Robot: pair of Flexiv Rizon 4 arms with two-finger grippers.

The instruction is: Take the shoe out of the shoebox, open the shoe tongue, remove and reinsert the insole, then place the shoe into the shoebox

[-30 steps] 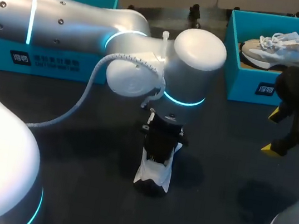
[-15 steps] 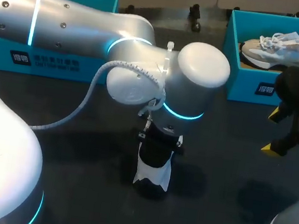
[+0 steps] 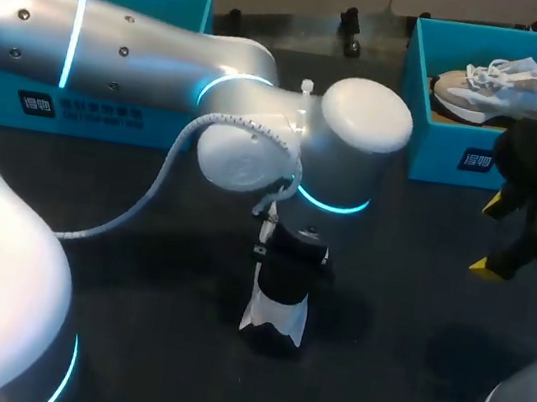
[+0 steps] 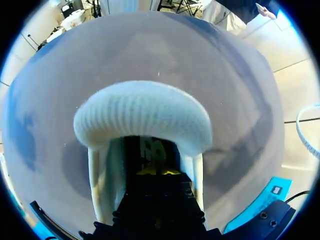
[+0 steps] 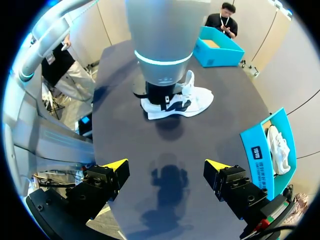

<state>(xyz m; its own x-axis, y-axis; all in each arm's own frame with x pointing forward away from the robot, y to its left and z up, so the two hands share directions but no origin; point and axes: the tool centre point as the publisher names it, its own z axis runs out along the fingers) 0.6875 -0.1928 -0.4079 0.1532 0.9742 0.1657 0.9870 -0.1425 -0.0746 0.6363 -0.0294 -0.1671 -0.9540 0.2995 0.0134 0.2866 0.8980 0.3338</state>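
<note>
HEAD VIEW
shoe spot: shoe (image 3: pixel 274 319) out of its box, on the dark table (image 3: pixel 412 324) near the middle.
left tool: left gripper (image 3: pixel 285 282) straight down into the shoe mouth, probably placed there to get at the insole.
left grip: cannot tell, tip end buried in the shoe.
right tool: right gripper (image 3: pixel 502 236) spread wide, holding nothing, above the table at the right, well apart from the shoe; likely parked there out of the way.
boxes: left box (image 3: pixel 90 109) at the far left edge, likely the shoe's own; right box (image 3: pixel 458 153) at the far right, with a spare shoe (image 3: pixel 509 80) inside.
blocker: left arm (image 3: pixel 169 55) over the shoe, hiding the insole.

LEFT WRIST VIEW
shoe: padded collar (image 4: pixel 142 112) arching just ahead of the gripper, which sits down inside the opening.
insole: too dark to pick out.
step: insole stage, judging by the reach into the shoe.

RIGHT WRIST VIEW
shoe: flat on its sole under the left arm, well ahead of the open right gripper.
boxes: left box past the shoe; right box just beside the right gripper.
path: bare table between right gripper and shoe; only the left arm in the way from above.
</note>
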